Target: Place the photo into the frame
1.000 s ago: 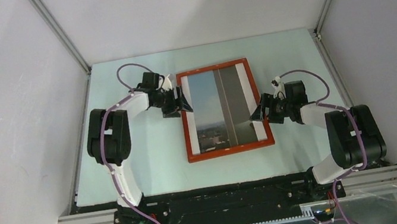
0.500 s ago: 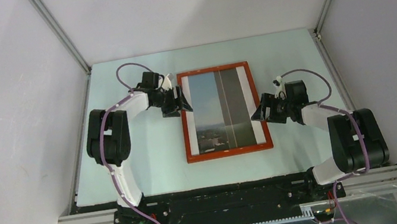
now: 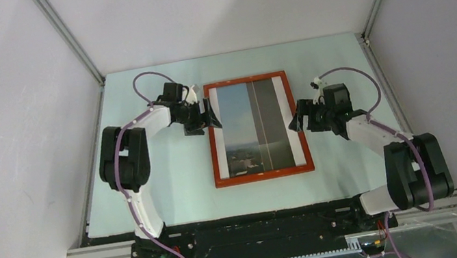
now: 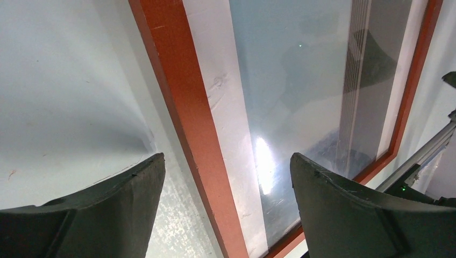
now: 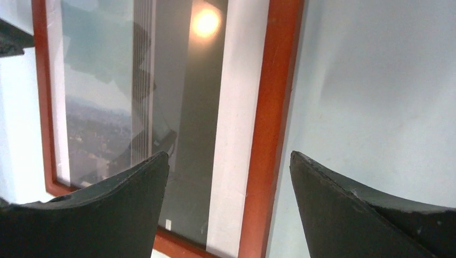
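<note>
Lying flat near the middle of the table (image 3: 171, 179), the frame (image 3: 265, 176) holds the photo (image 3: 248, 119) inside its narrow orange-brown moulding, its long sides running from 12 to 6 o'clock in the overhead view. The photo fills the opening only from top to bottom. It has white strips down both long sides, pale blue sky on the 9 o'clock half, a dark grey tower face on the 3 o'clock half, and a hazy city low toward 6 o'clock. Its surface is glossy, with a bright lamp glare in both wrist views. The left gripper (image 3: 210, 119) sits at the frame's 10 o'clock edge with its claw spread wide, one finger over bare table, the other over the print and the moulding between them; whether they touch it I cannot tell. The right gripper (image 3: 294, 122) sits at 3 o'clock, likewise spread, straddling the right moulding and pinching nothing
</note>
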Controlling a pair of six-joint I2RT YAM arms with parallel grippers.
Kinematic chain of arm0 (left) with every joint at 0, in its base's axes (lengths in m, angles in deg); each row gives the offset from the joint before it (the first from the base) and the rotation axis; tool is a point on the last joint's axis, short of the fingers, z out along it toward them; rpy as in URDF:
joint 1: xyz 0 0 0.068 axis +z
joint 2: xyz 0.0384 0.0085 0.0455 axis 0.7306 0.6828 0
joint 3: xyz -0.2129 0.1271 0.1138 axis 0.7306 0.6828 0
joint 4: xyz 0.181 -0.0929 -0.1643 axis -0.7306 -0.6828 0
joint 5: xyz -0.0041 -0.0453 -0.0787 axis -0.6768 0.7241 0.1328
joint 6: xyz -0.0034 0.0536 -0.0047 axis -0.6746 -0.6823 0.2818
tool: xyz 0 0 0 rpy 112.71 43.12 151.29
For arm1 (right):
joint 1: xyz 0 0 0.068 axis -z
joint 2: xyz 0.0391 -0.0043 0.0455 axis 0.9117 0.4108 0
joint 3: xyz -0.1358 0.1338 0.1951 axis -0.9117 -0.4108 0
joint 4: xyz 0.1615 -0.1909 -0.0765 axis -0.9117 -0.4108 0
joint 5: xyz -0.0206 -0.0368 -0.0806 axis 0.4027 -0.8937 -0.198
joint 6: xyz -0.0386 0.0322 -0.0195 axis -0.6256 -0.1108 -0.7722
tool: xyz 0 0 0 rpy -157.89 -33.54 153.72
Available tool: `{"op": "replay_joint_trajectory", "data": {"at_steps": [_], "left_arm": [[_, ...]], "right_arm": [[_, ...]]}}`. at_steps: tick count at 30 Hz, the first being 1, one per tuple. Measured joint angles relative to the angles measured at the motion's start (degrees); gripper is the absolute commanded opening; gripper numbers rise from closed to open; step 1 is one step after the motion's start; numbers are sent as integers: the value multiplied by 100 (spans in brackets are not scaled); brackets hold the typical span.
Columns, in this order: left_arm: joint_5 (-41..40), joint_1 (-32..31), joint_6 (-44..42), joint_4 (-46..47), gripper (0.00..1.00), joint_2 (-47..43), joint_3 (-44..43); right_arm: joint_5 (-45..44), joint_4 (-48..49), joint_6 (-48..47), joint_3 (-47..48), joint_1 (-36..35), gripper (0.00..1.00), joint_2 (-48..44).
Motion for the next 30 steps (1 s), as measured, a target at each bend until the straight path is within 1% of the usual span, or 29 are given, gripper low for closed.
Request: {"op": "replay_joint_trajectory", "data": {"at_steps": [5, 12, 18, 25, 30], "left_arm": [[-92, 0, -11, -31, 92, -57, 0], [-125, 0, -13, -63, 92, -98, 0], [-125, -2, -13, -90, 92, -98, 0], [-101, -2, -9, -103, 92, -11, 0], [-101, -2, -11, -105, 91, 11, 0]], "right_arm": [[-173, -243, -101, 568, 33, 87, 498], [-83, -579, -208, 1071, 111, 85, 1255], [319, -721, -227, 1161, 203, 82, 1648], [898, -776, -227, 1309, 234, 78, 1838], [1215, -772, -205, 1331, 251, 77, 1941]]}}
